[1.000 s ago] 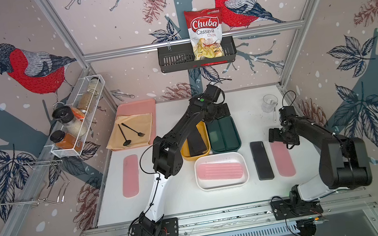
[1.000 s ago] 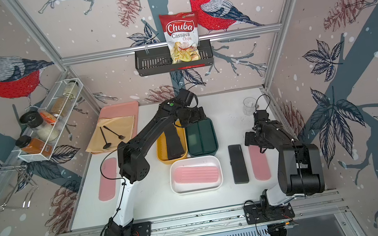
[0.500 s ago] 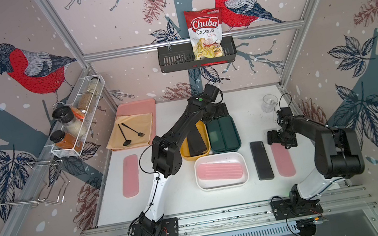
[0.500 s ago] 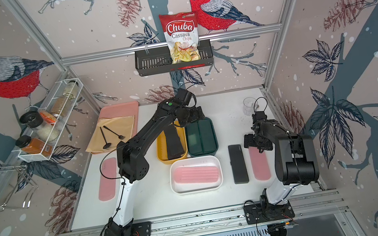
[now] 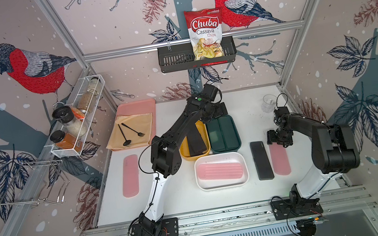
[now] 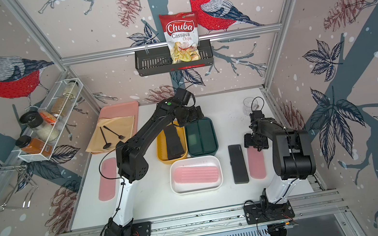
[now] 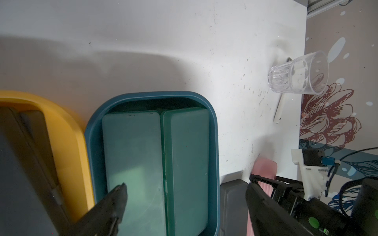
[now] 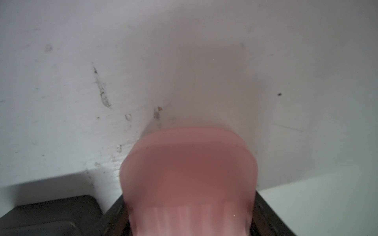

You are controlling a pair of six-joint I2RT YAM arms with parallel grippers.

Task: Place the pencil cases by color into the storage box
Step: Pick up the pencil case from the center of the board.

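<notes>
My right gripper (image 5: 278,137) (image 8: 189,202) is shut on the far end of a pink pencil case (image 5: 280,162) (image 8: 188,169) that lies on the table at the right. A black pencil case (image 5: 261,161) lies just left of it. Another pink pencil case (image 5: 130,175) lies at the far left. The white storage box (image 5: 222,186) holds a pink case (image 5: 219,173). In the yellow box (image 5: 184,153) lies a black case (image 5: 196,140). The green box (image 5: 225,149) (image 7: 213,143) holds two green cases (image 7: 135,155). My left gripper (image 5: 217,110) (image 7: 187,181) hangs open over the green box's far end, holding nothing.
A pink tray (image 5: 135,105) with a tan cloth, fork and spoon sits at the back left. A clear glass (image 5: 268,104) (image 7: 298,76) stands at the back right, close to the right arm. Spice racks and a chips basket hang on the walls.
My right gripper's jaws have closed on the far end of the right pink case, and that arm's elbow has drawn in. The left arm has barely moved.
</notes>
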